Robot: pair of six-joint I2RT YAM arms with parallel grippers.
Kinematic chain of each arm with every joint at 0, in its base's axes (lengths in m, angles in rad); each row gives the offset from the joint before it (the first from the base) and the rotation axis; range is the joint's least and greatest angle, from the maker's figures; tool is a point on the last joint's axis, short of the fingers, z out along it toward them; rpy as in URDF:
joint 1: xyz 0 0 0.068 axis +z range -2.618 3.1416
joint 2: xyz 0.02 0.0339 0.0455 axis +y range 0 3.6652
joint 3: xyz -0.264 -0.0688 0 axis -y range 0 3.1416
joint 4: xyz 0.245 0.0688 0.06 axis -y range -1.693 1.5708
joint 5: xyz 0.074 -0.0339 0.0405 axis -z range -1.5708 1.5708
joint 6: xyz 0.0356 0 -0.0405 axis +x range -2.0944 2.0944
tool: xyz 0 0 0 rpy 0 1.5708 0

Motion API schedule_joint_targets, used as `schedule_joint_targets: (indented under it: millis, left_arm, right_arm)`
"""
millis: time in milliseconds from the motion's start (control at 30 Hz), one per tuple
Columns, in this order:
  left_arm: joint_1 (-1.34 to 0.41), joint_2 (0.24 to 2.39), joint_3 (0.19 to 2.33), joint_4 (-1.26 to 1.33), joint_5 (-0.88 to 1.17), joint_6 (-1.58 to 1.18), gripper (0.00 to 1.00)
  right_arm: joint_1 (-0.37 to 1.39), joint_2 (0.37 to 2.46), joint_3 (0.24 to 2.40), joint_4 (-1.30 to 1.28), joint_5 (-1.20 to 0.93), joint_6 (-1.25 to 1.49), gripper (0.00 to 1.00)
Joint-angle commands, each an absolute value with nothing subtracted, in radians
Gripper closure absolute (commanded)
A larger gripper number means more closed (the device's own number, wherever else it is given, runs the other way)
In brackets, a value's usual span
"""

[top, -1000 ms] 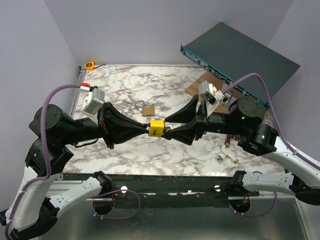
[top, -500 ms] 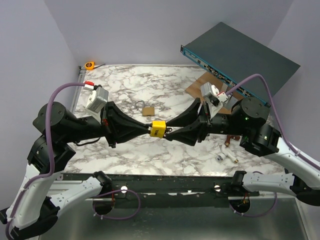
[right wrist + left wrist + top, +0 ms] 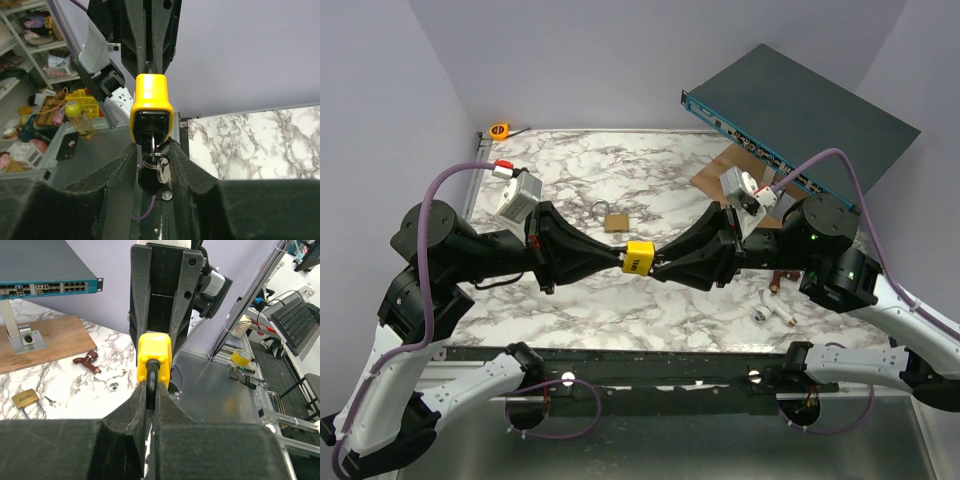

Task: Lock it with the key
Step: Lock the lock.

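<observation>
Two claws meet at the yellow padlock [image 3: 637, 257], which hangs in the air between them. My left claw [image 3: 620, 257] is clamped together on its shackle. My right claw [image 3: 657, 266] flanks the key [image 3: 151, 172] seated in its keyhole; whether it grips, I cannot tell.

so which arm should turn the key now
Right: the right fingers flank the key in the yellow padlock; the left fingers are shut on its shackle, steadying it.
</observation>
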State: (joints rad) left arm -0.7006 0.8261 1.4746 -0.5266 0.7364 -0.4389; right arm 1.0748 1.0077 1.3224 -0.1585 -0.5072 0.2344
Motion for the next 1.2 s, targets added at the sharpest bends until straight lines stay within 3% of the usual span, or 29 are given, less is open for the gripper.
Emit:
schedule_joint_targets:
  millis: [0, 200, 400, 1167]
  left_arm:
    - [-0.702, 0.827, 1.505, -0.488, 0.767, -0.451, 1.00]
    - [-0.700, 0.829, 1.499, -0.488, 0.776, -0.451, 1.00]
    - [-0.701, 0.820, 1.496, -0.492, 0.777, -0.442, 1.00]
    - [-0.681, 0.823, 1.547, -0.518, 0.796, -0.409, 1.00]
  right_arm:
    - [1.078, 0.997, 1.344, -0.135, -0.511, 0.238, 0.68]
    - [1.078, 1.003, 1.341, -0.124, -0.496, 0.247, 0.78]
    - [1.079, 1.002, 1.338, -0.133, -0.491, 0.248, 0.99]
    - [1.079, 0.953, 1.304, -0.178, -0.491, 0.226, 0.99]
